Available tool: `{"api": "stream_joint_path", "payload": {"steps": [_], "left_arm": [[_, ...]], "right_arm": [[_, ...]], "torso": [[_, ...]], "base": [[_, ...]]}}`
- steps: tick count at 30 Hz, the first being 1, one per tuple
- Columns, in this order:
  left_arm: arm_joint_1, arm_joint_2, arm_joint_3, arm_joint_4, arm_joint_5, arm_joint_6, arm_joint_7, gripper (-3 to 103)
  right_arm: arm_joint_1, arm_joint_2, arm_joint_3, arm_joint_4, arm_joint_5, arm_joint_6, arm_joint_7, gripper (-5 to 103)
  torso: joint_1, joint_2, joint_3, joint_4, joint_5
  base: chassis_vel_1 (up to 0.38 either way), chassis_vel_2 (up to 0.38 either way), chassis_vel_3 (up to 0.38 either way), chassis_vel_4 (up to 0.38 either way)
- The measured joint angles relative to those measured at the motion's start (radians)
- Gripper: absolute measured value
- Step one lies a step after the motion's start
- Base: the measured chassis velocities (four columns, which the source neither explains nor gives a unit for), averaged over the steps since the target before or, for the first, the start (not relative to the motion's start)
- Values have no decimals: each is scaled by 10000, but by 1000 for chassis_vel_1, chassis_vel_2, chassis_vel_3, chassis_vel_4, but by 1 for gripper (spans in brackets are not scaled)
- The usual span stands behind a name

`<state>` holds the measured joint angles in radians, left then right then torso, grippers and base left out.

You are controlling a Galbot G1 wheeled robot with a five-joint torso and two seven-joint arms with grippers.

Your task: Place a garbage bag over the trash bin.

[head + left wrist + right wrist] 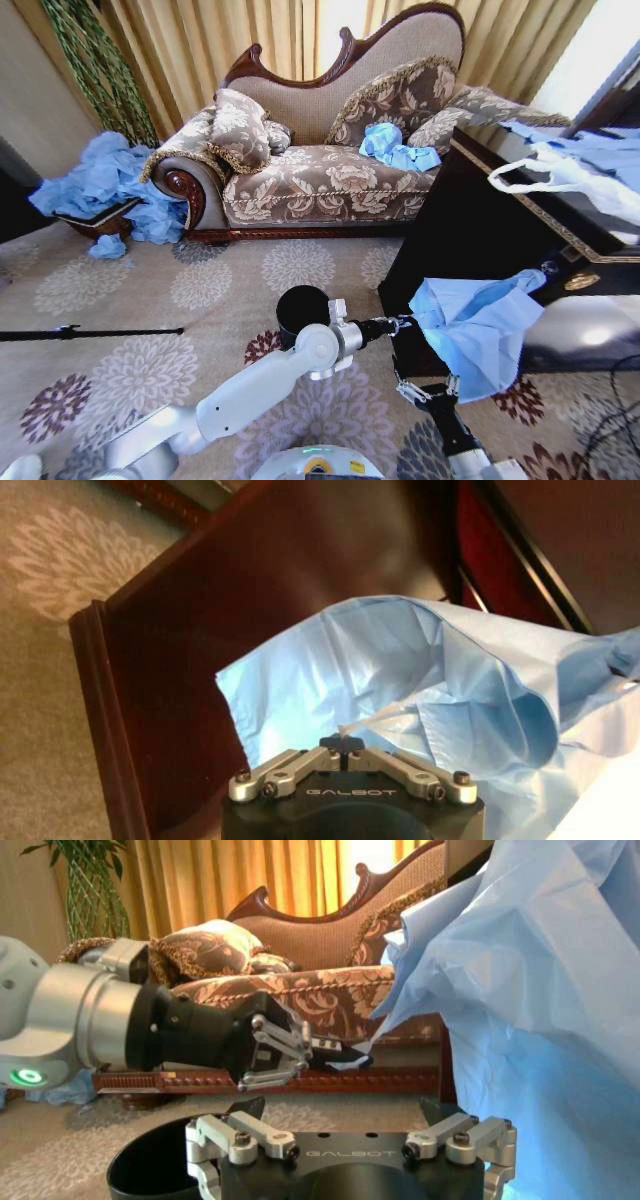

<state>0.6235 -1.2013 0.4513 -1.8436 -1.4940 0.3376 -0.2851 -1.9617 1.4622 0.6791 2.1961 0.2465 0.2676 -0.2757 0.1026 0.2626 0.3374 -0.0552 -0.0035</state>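
Observation:
The garbage bag (478,328) is a crinkled light-blue bag hanging in the air against the side of a dark cabinet. My left gripper (405,322) reaches across from the left and is shut on the bag's near edge; the left wrist view shows the pinch (343,744) on the blue plastic (420,682). The right gripper (428,386) sits just below the bag, open, with nothing between its fingers (343,1110). The trash bin (302,308), small, black and round, stands upright on the carpet behind the left wrist, and its rim (150,1170) is low in the right wrist view.
The dark wooden cabinet (470,210) stands at right, with a white loop-handled bag (560,175) and pale-blue bags on top. A patterned sofa (320,175) at the back carries a blue bag (395,148). Blue bags are heaped (105,185) at left. A black rod (90,332) lies on the carpet.

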Motion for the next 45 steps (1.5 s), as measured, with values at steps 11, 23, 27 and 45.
{"api": "stream_joint_path", "payload": {"steps": [11,23,27,45], "left_arm": [[350,275,-83,-15,146,4,51,0],[884,460,-266,-261,311,18,227,0],[1080,554,-282,-394,352,18,248,0],[1974,880,-690,-661,592,1,348,0]], "right_arm": [[-40,-24,-8,7,-21,22,-106,100],[-311,45,135,93,-4,671,-1149,100],[-328,75,156,80,-26,730,-1150,100],[-286,86,162,-118,-115,775,-1063,100]], "torso": [[0,0,0,0,0],[0,0,0,-1,0],[0,0,0,-1,0],[0,0,0,0,0]], "base": [[0,0,0,0],[0,0,0,0],[0,0,0,0],[0,0,0,0]]}}
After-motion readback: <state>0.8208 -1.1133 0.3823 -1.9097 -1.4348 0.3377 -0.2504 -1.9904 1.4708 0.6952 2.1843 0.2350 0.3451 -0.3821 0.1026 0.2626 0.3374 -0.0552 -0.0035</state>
